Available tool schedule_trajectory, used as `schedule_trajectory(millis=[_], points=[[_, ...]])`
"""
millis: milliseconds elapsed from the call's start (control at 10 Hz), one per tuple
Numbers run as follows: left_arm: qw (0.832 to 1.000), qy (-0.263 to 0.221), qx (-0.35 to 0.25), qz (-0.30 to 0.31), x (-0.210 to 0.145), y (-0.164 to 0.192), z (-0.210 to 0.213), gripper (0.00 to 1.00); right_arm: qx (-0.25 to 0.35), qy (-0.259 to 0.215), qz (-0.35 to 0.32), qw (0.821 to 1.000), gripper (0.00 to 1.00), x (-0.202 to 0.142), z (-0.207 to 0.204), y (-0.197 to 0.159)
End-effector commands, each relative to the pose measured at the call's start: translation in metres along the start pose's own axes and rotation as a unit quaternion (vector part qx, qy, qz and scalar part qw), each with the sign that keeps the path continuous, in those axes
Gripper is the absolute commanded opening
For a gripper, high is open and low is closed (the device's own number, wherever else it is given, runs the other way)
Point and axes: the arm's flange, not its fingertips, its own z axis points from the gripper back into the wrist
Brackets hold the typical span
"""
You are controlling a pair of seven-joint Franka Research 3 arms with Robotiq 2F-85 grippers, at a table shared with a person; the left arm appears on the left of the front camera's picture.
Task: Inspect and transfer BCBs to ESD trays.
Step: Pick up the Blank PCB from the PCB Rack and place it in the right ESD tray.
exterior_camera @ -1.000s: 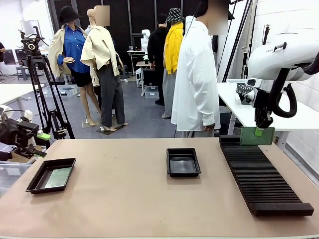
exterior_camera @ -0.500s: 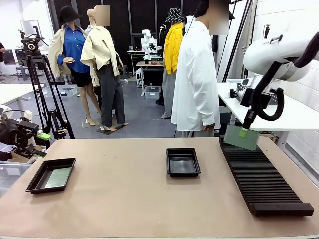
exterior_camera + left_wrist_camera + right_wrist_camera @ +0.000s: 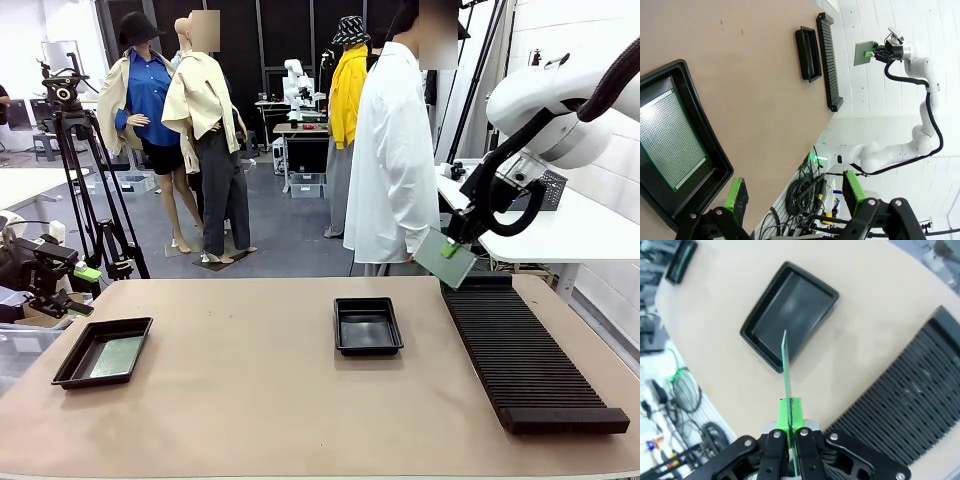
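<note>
Front view has the right gripper (image 3: 455,250) up in the air over the far right part of the table (image 3: 250,420), clamped tight on one edge of a green board (image 3: 443,260) that hangs tilted just under its fingers, clear of the tabletop. Straight below that gripper is the far end of the long black slotted rack (image 3: 520,360), and I can't tell for sure how much gap there is between the board's low corner and the rack. Down and to the left of the gripper sits the middle tray (image 3: 340,325), well apart from the board. A person (image 3: 392,150) in a white coat stands at the far side, just behind and to the left of the gripper. From the right wrist cam the board is edge-on, a thin green line rising from between the pads, with the middle tray lying beyond it and the rack off to the right of the fingers. Left wrist cam: the left gripper (image 3: 794,189) is spread wide and gripping nothing, and the left tray (image 3: 715,145) lies just ahead of its fingers, off to one side, with a second green board (image 3: 670,135) flat inside it.
</note>
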Motion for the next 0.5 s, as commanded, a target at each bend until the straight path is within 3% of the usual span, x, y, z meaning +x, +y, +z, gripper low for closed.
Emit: schedule_trajectory(millis=[0, 400], points=[[1.000, -0.002, 0.002, 0.003, -0.001, -0.002, 0.001, 1.00, 0.003, -0.017, -0.046, 0.999, 0.00, 0.023, -0.012, 0.014], [1.000, -0.002, 0.002, 0.003, -0.001, -0.002, 0.001, 1.00, 0.083, -0.031, -0.102, 0.991, 0.00, 0.053, -0.051, 0.018]])
